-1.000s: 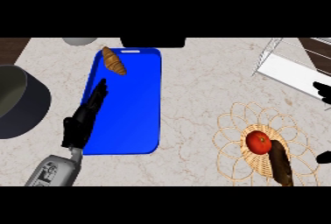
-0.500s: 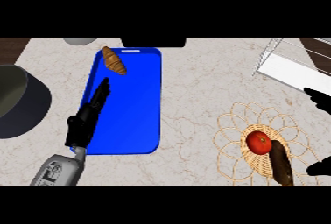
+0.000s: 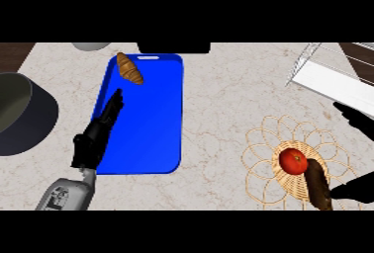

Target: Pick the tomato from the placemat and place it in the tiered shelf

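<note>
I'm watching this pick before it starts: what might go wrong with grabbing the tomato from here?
The tomato touches a brown stick-like thing on the woven placemat, so closing fingers might knock that or roll the tomato. The right hand sits close under the shelf and may bump it.

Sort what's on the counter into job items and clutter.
Job: tomato, placemat, shelf, right hand.
Clutter: croissant, blue board, pot, brown stick beside the tomato, left hand resting on the board.
</note>
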`<state>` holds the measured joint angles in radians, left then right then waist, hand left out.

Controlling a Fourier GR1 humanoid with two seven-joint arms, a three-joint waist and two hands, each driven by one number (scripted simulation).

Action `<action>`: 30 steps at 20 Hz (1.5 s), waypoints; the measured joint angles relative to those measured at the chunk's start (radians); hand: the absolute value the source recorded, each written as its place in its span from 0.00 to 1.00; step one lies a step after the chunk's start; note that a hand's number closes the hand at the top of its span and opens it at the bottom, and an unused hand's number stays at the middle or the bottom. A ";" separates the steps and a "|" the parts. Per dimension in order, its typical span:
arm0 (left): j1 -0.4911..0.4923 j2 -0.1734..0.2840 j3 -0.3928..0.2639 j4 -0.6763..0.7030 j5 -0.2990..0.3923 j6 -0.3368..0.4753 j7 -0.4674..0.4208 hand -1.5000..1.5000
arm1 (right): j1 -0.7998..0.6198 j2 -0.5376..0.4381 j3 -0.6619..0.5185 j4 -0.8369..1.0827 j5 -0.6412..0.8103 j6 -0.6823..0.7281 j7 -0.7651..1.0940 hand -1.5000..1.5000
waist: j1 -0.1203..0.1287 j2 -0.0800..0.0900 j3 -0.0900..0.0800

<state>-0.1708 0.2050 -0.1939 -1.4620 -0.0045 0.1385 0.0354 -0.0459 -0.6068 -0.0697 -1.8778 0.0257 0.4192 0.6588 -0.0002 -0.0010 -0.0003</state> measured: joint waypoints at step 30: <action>0.003 -0.095 0.116 0.017 -0.102 -0.103 -0.014 0.50 | -0.010 0.262 0.036 0.130 0.374 0.076 -0.075 0.00 | 0.000 0.001 0.000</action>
<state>-0.1675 0.1104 -0.0780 -1.4446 -0.1062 0.0356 0.0210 -0.0557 -0.3450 -0.0336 -1.7480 0.3999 0.4948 0.5842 -0.0001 -0.0002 0.0000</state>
